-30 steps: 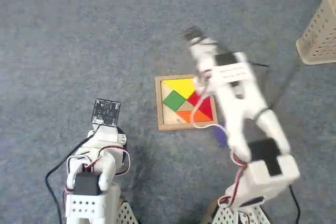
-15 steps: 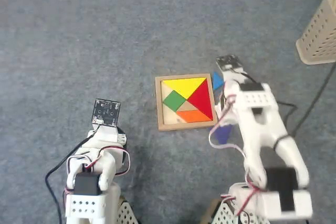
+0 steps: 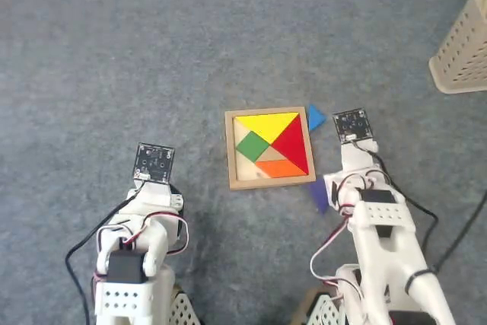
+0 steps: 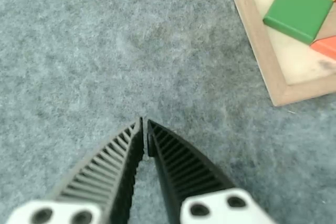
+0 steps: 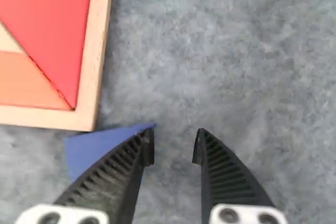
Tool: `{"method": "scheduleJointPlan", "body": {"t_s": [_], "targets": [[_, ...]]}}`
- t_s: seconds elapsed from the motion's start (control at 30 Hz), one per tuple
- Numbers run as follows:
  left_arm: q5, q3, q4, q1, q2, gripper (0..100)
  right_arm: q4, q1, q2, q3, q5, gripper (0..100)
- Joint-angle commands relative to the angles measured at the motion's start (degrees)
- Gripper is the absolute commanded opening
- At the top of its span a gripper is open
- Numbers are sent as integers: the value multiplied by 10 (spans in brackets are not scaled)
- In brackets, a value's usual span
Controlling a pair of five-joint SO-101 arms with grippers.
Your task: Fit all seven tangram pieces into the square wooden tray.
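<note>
My left claw [image 4: 144, 123] hung over the grey carpet [image 3: 152, 58] to the near left of the square wooden tray [image 3: 230, 159], apart from it, with its two fingers pressed together on nothing. My right claw [image 5: 172, 132] hung to the right of the tray, close to its near right corner, with its fingers a little apart and nothing between them.

The tray lay flat in the middle of the carpet, between my two arms and somewhat farther out. Inside it I saw four pieces: the yellow triangle [image 3: 266, 122] along the far side, the red triangle [image 3: 294, 144] along the right side, the green square [image 3: 252, 144] by the left side, and the orange piece [image 3: 279, 167] along the near side. Bare wood showed in the tray's near left part.

Two pieces lay on the carpet outside. The light blue piece [image 3: 315, 117] sat just beside the tray's far right corner. The dark blue piece [image 3: 319, 195] lay just off the near right corner; one finger of my right claw overlapped its tip, but I could not tell whether it touched.

A pale slatted basket [image 3: 463, 43] stood at the far right edge.
</note>
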State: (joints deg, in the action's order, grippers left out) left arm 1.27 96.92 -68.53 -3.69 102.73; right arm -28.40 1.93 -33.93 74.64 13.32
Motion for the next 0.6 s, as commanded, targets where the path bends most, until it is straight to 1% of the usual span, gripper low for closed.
{"method": "scheduleJointPlan", "body": {"t_s": [0.0,0.57], "targets": [[-5,-3,-3,-3,2,11,16,-7,-27,1,14,133],[-5,-3,-3,-4,2,11,16,-5,-27,4,12,133]]}}
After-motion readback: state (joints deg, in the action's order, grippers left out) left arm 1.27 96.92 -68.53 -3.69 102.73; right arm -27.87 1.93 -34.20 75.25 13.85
